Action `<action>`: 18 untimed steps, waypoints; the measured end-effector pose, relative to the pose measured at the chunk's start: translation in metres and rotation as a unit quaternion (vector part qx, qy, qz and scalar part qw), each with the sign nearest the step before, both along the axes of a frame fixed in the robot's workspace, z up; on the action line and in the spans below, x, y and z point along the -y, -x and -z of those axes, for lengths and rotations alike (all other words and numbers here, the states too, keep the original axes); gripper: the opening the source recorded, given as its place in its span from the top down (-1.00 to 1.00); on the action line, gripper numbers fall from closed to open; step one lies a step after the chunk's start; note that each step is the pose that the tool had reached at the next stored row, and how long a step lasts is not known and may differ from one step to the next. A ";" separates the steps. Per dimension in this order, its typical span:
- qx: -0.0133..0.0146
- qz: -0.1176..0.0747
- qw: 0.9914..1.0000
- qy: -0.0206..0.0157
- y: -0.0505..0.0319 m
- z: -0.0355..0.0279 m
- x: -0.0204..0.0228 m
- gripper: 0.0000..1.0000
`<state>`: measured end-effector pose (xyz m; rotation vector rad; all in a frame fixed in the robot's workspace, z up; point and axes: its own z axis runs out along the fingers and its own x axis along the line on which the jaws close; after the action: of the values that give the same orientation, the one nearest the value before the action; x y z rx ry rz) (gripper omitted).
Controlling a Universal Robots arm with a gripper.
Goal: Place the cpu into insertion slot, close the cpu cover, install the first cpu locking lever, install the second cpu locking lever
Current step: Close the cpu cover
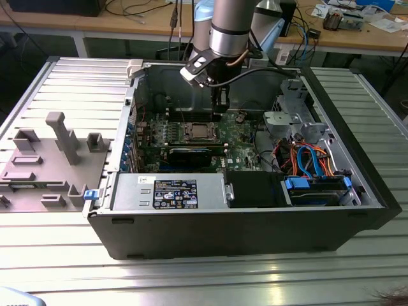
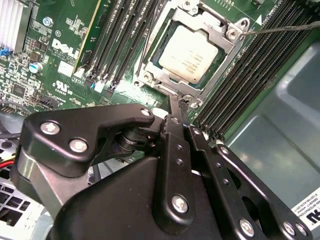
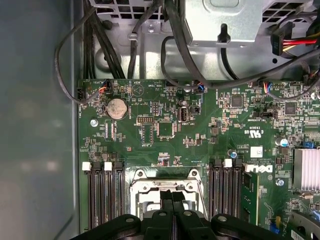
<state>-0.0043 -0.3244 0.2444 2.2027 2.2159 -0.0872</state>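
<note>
The tool (image 2: 179, 101) has its fingers pressed together, tips close to the cpu cover's (image 2: 200, 20) edge. Just past them, the cpu (image 2: 190, 50) lies flat in the insertion slot (image 2: 162, 65), shiny top facing the tool.

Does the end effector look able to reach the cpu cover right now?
Likely yes: the end effector sits right at the edge of the cpu cover, with nothing between them.
</note>
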 end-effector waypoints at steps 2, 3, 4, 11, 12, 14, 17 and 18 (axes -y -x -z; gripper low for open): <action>0.000 0.000 1.000 0.000 0.0016 0.0002 0.0000 0.79; 0.000 0.000 1.000 0.000 0.0024 0.0003 0.0000 0.79; 0.000 0.000 1.000 0.000 0.0028 0.0004 0.0000 0.79; 0.000 0.000 1.000 0.000 0.0054 0.0010 0.0000 0.79; 0.000 0.000 1.000 0.000 0.0056 0.0011 0.0000 0.79; 0.000 0.000 1.000 0.000 0.0064 0.0013 0.0000 0.79; 0.000 0.000 1.000 0.000 0.0078 0.0016 0.0000 0.79; 0.000 0.000 1.000 0.000 0.0082 0.0016 0.0000 0.79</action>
<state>-0.0124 -0.3244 0.2427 2.2028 2.2158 -0.0873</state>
